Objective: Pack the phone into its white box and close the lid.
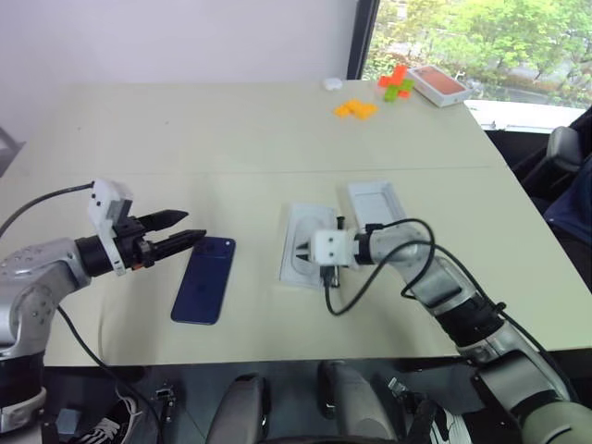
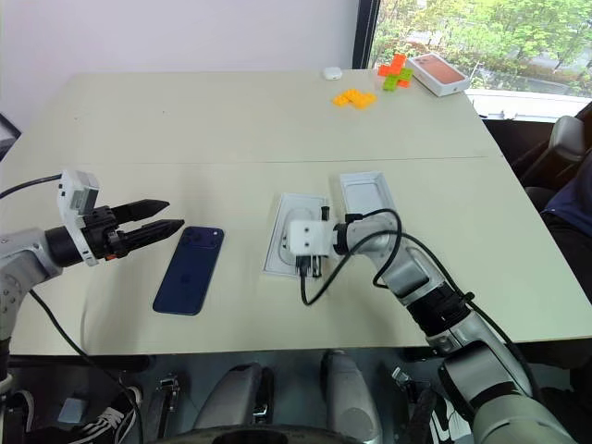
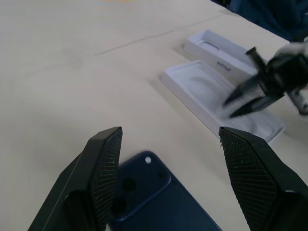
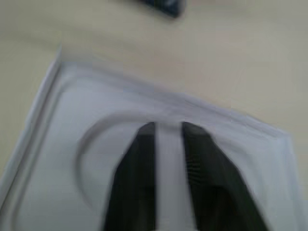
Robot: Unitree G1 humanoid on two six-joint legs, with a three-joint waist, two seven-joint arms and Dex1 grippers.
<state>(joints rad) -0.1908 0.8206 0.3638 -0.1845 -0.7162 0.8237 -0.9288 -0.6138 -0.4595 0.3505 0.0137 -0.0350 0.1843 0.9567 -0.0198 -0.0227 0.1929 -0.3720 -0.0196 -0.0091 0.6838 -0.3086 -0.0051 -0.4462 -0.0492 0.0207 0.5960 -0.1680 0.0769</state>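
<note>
A: Office or mtg room?
B: Looks it. Big pale table (image 1: pixel 231 129), plain white wall (image 1: pixel 166 37), window (image 1: pixel 481 37) w/ trees outside, dark chairs (image 1: pixel 560 153) along one side.
A: Not a home?
B: Can't tell.

One phone (image 1: pixel 204 279), two white trays (image 1: pixel 305 242), one orange-topped box (image 1: pixel 438 85).

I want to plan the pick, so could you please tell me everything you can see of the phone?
The phone is a slim, dark navy-blue slab with a glossy back, rounded corners and a camera lens cluster at its far corner. It lies flat, back up, on the pale table, left of the two white trays and apart from them. The left gripper hovers at its far end with fingers spread open; nothing visibly touches it but the table.
</note>
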